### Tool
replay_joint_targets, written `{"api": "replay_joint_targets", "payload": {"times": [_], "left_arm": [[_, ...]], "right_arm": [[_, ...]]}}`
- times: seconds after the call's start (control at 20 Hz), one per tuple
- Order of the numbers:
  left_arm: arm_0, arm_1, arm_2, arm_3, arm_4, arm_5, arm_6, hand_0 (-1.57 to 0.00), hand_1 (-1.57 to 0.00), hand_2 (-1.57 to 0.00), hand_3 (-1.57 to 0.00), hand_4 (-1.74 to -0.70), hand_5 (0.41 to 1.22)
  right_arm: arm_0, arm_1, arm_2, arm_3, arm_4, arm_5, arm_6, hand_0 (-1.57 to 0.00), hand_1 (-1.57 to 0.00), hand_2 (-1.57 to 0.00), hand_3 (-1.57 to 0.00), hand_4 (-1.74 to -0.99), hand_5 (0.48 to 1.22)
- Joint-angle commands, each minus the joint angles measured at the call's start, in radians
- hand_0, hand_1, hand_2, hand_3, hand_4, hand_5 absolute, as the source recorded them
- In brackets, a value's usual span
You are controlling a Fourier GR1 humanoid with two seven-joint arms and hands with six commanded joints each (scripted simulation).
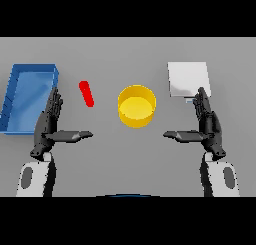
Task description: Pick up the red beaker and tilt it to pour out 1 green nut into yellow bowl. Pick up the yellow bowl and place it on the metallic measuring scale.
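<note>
A yellow bowl (136,106) stands in the middle of the grey table, and I see nothing inside it. To its left is the red beaker (86,93), a slim red shape lying slantwise on the table. The metallic measuring scale (187,79) is a pale square plate at the back right. My left hand (48,124) hovers low on the left with straight fingers and its thumb pointing inward, just below and left of the beaker. My right hand (208,124) mirrors it on the right, its fingertips at the scale's front edge. Neither hand holds anything.
A blue tray (15,91) with raised walls sits at the far left, right beside my left hand. Bare grey table lies between the two hands in front of the bowl.
</note>
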Motion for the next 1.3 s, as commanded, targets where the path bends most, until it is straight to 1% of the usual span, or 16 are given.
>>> {"api": "replay_joint_targets", "payload": {"times": [0.0, 0.25, 0.3, 0.35, 0.45, 0.5, 0.55, 0.65, 0.7, 0.75, 0.85, 0.9, 0.95, 1.0, 1.1, 1.25], "left_arm": [[0.001, 0.0, 0.0, -0.001, 0.001, 0.0, 0.0, 0.0, 0.0, 0.0, 0.0, -1.15, 0.599], [0.015, 0.001, -0.003, -0.012, 0.002, -0.003, -0.008, 0.0, 0.0, 0.0, 0.0, -1.15, 0.599], [0.047, 0.027, -0.032, -0.053, -0.035, -0.013, -0.017, 0.0, 0.0, 0.0, 0.0, -1.15, 0.599], [0.067, 0.04, -0.057, -0.089, -0.065, -0.016, -0.015, 0.0, 0.0, 0.0, 0.0, -1.16, 0.599], [0.1, 0.066, -0.069, -0.136, -0.075, -0.029, 0.014, 0.0, 0.0, 0.0, 0.0, -1.16, 0.599], [0.104, 0.07, -0.076, -0.137, -0.083, -0.032, 0.028, 0.0, 0.0, 0.0, 0.0, -1.16, 0.599], [0.095, 0.078, -0.078, -0.146, -0.091, -0.03, 0.045, 0.0, 0.0, 0.0, 0.0, -1.16, 0.6], [0.111, 0.078, -0.094, -0.161, -0.103, -0.036, 0.036, 0.0, 0.0, 0.0, 0.0, -1.16, 0.603], [0.094, 0.082, -0.094, -0.141, -0.111, -0.036, 0.059, 0.0, 0.0, 0.0, 0.0, -1.16, 0.602], [0.087, 0.076, -0.102, -0.133, -0.123, -0.03, 0.055, 0.0, 0.0, 0.0, 0.0, -1.16, 0.602], [0.052, 0.067, -0.104, -0.061, -0.149, -0.021, 0.044, 0.0, 0.0, 0.0, 0.0, -1.17, 0.605], [0.015, 0.058, -0.105, -0.021, -0.156, -0.017, 0.03, 0.0, 0.0, 0.0, 0.0, -1.19, 0.611], [-0.007, 0.056, -0.1, 0.008, -0.154, -0.019, 0.022, 0.0, 0.0, 0.0, 0.0, -1.21, 0.615], [-0.039, 0.056, -0.092, 0.047, -0.161, -0.011, 0.016, 0.0, 0.0, 0.0, 0.0, -1.22, 0.622], [-0.087, 0.058, -0.08, 0.114, -0.179, 0.004, -0.008, 0.0, 0.0, 0.0, 0.0, -1.23, 0.629], [-0.166, 0.042, -0.07, 0.216, -0.187, 0.016, -0.017, 0.0, 0.0, 0.0, 0.0, -1.25, 0.65]], "right_arm": [[0.0, 0.001, 0.0, 0.0, 0.0, -0.001, 0.0, 0.0, 0.0, 0.0, 0.0, -1.167, 0.599], [-0.01, 0.005, 0.005, 0.006, 0.009, -0.009, 0.006, 0.0, 0.0, 0.0, 0.0, -1.167, 0.599], [0.023, -0.035, 0.047, -0.025, 0.125, -0.044, -0.065, 0.0, 0.0, 0.0, 0.0, -1.167, 0.599], [0.044, -0.045, 0.082, -0.048, 0.203, -0.071, -0.085, 0.0, 0.0, 0.0, 0.0, -1.163, 0.595], [0.077, -0.053, 0.119, -0.082, 0.281, -0.097, -0.095, 0.0, 0.0, 0.0, 0.0, -1.16, 0.591], [0.088, -0.054, 0.128, -0.09, 0.298, -0.1, -0.078, 0.0, 0.0, 0.0, 0.0, -1.159, 0.59], [0.093, -0.052, 0.134, -0.102, 0.303, -0.099, -0.079, 0.0, 0.0, 0.0, 0.0, -1.162, 0.591], [0.094, -0.056, 0.126, -0.112, 0.291, -0.097, -0.072, 0.0, 0.0, 0.0, 0.0, -1.183, 0.596], [0.085, -0.052, 0.123, -0.109, 0.277, -0.088, -0.059, 0.0, 0.0, 0.0, 0.0, -1.192, 0.6], [0.099, -0.054, 0.126, -0.114, 0.272, -0.08, -0.07, 0.0, 0.0, 0.0, 0.0, -1.199, 0.603], [0.104, -0.05, 0.125, -0.131, 0.25, -0.067, -0.078, 0.0, 0.0, 0.0, 0.0, -1.224, 0.611], [0.102, -0.058, 0.124, -0.125, 0.258, -0.067, -0.072, 0.0, 0.0, 0.0, 0.0, -1.23, 0.617], [0.114, -0.059, 0.128, -0.127, 0.264, -0.068, -0.087, 0.0, 0.0, 0.0, 0.0, -1.236, 0.623], [0.116, -0.061, 0.126, -0.138, 0.258, -0.064, -0.088, 0.0, 0.0, 0.0, 0.0, -1.246, 0.627], [0.104, -0.058, 0.122, -0.133, 0.249, -0.063, -0.083, 0.0, 0.0, 0.0, 0.0, -1.26, 0.633], [0.108, -0.059, 0.118, -0.128, 0.235, -0.053, -0.098, 0.0, 0.0, 0.0, 0.0, -1.28, 0.634]]}}
